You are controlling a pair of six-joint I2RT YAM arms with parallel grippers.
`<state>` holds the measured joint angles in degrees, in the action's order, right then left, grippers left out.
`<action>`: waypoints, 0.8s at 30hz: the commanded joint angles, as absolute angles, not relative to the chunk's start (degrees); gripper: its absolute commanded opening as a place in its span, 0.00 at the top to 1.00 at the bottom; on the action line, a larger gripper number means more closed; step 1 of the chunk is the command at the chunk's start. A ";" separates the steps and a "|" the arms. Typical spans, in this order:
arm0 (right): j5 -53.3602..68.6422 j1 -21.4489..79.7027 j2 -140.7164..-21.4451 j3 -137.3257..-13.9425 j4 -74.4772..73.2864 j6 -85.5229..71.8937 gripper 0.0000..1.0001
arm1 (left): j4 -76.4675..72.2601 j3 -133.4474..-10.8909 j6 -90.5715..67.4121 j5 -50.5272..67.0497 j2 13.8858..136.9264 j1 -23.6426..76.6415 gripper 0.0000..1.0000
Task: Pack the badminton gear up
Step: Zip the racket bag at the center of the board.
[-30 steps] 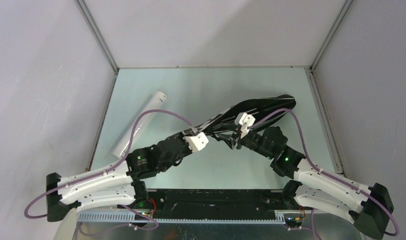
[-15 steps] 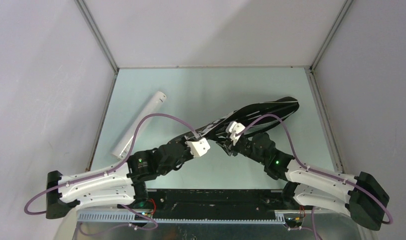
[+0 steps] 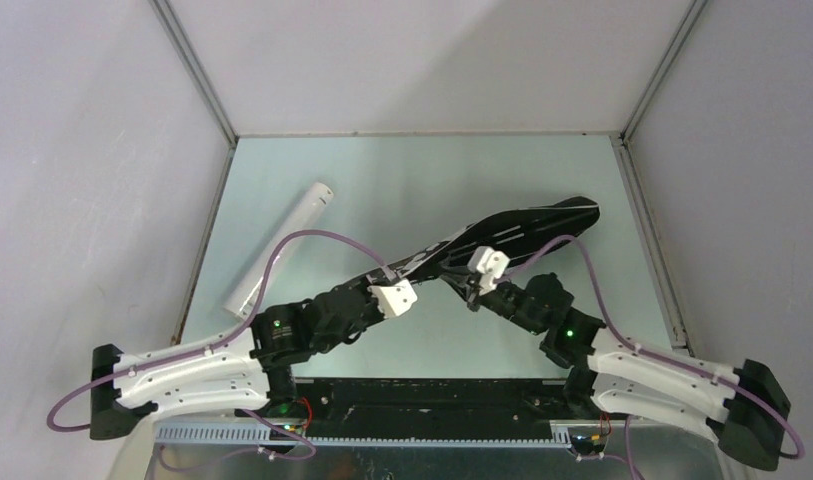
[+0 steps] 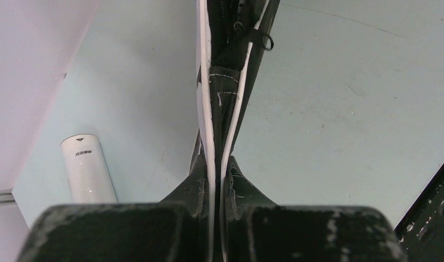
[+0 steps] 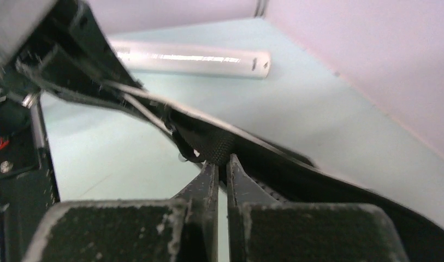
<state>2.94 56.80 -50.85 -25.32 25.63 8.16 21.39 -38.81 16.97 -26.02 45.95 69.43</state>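
The black racket-shaped bag [image 3: 542, 218] is held diagonally over the table, head end at the far right. My left gripper [image 3: 414, 270] is shut on its narrow white-trimmed handle end [image 4: 230, 93], with the jaws clamped on both sides [image 4: 215, 169]. My right gripper [image 3: 470, 287] is shut on a black woven pull tab [image 5: 217, 146] at the bag's zipper edge [image 5: 222, 161]. The long white tube [image 3: 280, 246] lies at the left, apart from both grippers, and shows in the left wrist view [image 4: 87, 174] and the right wrist view [image 5: 192, 57]. Rackets and shuttlecocks are out of view.
The table [image 3: 382, 170] is pale green, with grey walls on the left, back and right. A black rail [image 3: 432, 400] with the arm bases runs along the near edge. Purple cables [image 3: 312, 235] loop over both arms.
My right gripper has moved slightly nearer and closed on the tab. The bag's head end has shifted slightly to the right. The left gripper has barely moved.
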 commanded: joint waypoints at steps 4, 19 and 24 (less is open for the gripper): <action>-2.15 52.47 -40.78 -26.66 23.25 7.22 1.00 | 17.96 -39.99 17.93 -20.46 45.57 70.18 1.00; 11.14 48.62 -48.51 -34.24 17.55 11.98 0.95 | 20.60 -42.03 17.95 -17.01 50.16 70.93 1.00; 3.69 47.67 -51.53 -36.86 11.66 13.13 0.87 | 18.88 -41.27 16.36 -19.85 48.19 70.93 1.00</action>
<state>8.25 49.15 -49.98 -32.05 16.21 11.70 19.81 -39.94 16.99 -17.58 49.91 70.43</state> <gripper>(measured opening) 0.092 0.074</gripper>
